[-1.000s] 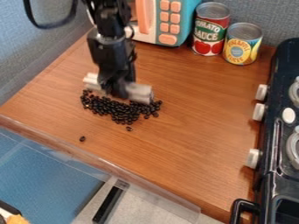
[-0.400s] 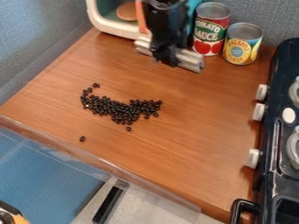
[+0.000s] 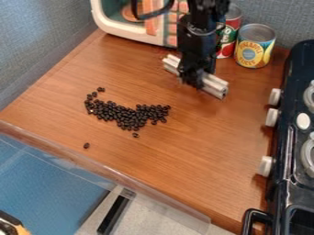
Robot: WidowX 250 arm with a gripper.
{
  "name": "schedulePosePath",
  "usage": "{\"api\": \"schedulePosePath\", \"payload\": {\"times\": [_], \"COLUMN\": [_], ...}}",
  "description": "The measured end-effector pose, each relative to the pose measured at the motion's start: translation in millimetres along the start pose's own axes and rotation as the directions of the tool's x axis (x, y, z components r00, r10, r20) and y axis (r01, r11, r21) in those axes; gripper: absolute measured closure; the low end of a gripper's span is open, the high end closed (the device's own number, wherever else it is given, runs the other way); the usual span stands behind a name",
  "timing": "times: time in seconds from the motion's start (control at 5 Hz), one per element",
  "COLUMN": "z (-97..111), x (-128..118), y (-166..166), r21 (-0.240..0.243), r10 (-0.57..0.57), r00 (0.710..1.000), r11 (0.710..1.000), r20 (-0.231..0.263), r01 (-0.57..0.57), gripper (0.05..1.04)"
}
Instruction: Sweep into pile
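Observation:
The black gripper (image 3: 195,81) hangs over the upper right part of the wooden counter, shut on a pale grey bar-shaped sweeper (image 3: 215,86) that sticks out on both sides of it. Down and to the left of it, apart from the sweeper, dark beans (image 3: 127,117) lie in a curved band, thicker at its middle, with a thin tail at the upper left. One stray bean (image 3: 86,145) sits by itself nearer the counter's front edge.
A toy microwave (image 3: 122,28) stands at the back, with a red can (image 3: 228,39) and a yellow-and-blue can (image 3: 255,46) beside it. A black toy stove (image 3: 300,151) borders the right side. A clear rim (image 3: 110,172) runs along the front.
The gripper left the beans with the sweeper, moved back and right toward the cans, then came somewhat forward and further right. The beans look unmoved.

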State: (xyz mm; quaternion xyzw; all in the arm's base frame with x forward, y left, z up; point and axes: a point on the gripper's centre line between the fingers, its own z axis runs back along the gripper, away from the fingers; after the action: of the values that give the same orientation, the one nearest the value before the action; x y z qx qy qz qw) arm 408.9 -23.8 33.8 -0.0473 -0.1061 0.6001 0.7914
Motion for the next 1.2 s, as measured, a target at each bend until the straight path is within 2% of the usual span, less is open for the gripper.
{"api": "schedulePosePath", "payload": {"times": [0.2, 0.4, 1.2], "z": [-13.4, -11.7, -2.8], "x": [-2.2, -2.8, 15.2], "y": [20.5, 34.0, 79.0], "r21": [0.038, 0.03, 0.06], "r10": [-0.031, -0.042, -0.01], "r00": [0.999, 0.999, 1.0], "r11": [0.999, 0.999, 0.998], "r20": [0.009, 0.013, 0.001], "r01": [0.031, 0.042, 0.01], "gripper": [0.703, 0.703, 0.703]}}
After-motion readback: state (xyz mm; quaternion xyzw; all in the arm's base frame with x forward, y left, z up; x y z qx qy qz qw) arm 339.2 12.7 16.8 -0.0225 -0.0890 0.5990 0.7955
